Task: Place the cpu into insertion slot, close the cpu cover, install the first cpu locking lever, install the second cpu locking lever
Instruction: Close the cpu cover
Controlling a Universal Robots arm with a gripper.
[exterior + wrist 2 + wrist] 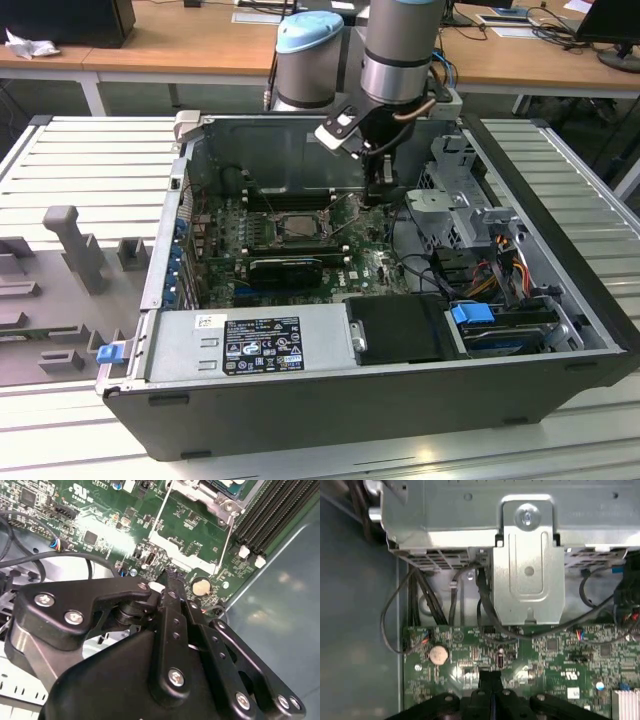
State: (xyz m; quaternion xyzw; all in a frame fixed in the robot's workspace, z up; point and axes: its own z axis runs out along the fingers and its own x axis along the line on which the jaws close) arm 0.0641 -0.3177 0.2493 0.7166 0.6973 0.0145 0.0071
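Observation:
The insertion slot [298, 226] sits mid-board in the open computer case. A pale square, the cpu [302, 224], shows in its middle, framed by the grey cpu cover [282, 216]. A corner of the cpu cover [212, 494] appears in the second wrist view, with a thin wire locking lever [227, 537] running beside it. My gripper [381, 197] hangs to the exterior view's right of the slot, low over the board. The gripper [167, 576] is shut with nothing seen between its fingers, and its tips [490, 676] hover near a coin battery [438, 653].
Black memory slots [270, 510] run beside the socket. A metal drive bracket [527, 575] and loose black cables [420, 600] lie just beyond the board edge. A black card [285, 268] and the power supply [250, 345] stand nearer the case front. A grey fixture tray [60, 270] lies outside.

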